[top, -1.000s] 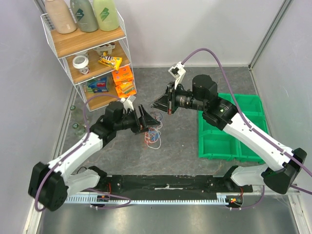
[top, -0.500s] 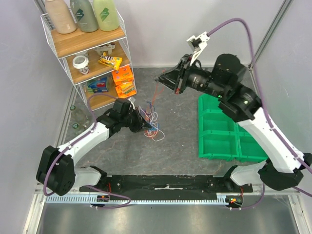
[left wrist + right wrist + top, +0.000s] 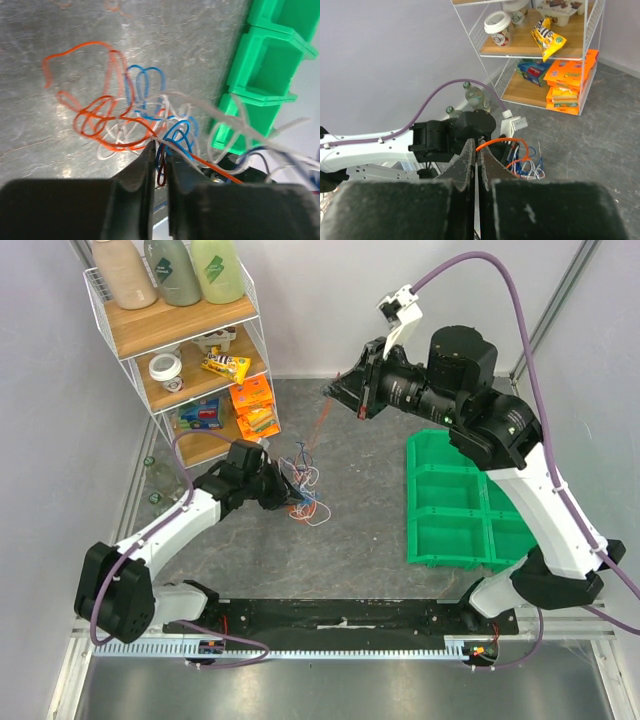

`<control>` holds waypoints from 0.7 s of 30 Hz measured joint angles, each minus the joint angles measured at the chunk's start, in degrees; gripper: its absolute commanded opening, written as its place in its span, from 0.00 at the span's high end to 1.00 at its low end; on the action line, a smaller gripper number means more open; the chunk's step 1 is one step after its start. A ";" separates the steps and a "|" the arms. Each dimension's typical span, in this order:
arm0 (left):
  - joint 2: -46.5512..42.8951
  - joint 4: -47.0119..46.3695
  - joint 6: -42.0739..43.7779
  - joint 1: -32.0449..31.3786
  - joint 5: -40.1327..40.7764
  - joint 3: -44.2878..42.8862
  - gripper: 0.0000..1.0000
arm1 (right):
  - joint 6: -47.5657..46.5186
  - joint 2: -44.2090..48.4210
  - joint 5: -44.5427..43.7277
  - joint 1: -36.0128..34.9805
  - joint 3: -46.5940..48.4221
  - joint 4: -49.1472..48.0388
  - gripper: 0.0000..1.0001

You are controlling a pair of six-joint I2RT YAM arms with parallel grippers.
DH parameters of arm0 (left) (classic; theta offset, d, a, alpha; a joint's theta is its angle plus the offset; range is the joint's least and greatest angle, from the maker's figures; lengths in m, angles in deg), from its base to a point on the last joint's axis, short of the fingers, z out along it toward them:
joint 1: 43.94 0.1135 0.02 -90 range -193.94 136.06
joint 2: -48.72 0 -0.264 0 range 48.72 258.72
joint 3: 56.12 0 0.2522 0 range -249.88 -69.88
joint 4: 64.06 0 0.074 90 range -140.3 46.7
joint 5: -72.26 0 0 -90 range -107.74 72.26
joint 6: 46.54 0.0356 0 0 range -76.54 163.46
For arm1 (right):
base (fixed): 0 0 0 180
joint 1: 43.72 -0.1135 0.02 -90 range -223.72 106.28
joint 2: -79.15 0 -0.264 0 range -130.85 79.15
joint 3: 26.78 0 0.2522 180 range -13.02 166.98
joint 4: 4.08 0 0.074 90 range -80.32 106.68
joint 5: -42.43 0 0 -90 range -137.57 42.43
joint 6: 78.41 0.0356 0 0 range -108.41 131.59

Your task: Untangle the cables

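Left gripper (image 3: 160, 150): fingers pinched together on a few strands at the edge of the bundle of thin orange-red, white and blue cables (image 3: 132, 120).
Right gripper (image 3: 476, 150): fingers squeezed on one orange-red wire (image 3: 497, 140), held up high.
Wire: runs straight from the bundle up to the right gripper.
Bundle: down on the grey table (image 3: 370, 520), between the white wire shelf (image 3: 180, 328) and the green plastic bins (image 3: 450, 510).
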 measured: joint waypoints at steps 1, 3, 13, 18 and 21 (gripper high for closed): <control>-0.44 -0.24 0.61 0.11 -0.39 0.37 0.54 | -0.15 0.13 -0.28 0.00 -0.02 0.04 1.00; -1.86 1.27 2.56 0.42 0.09 2.21 0.42 | -0.02 1.09 -0.52 0.00 -1.68 -5.11 1.00; -22.95 5.66 10.40 1.25 -0.02 3.32 0.21 | 2.86 13.46 3.78 0.04 -21.84 -20.00 1.00; -19.52 -0.02 10.62 1.25 -5.77 0.20 0.22 | 4.07 11.06 6.64 0.04 -22.86 -20.26 1.00; -12.72 -6.12 9.90 1.22 -10.86 0.04 0.27 | 4.66 10.78 7.82 0.07 -22.86 -20.52 1.00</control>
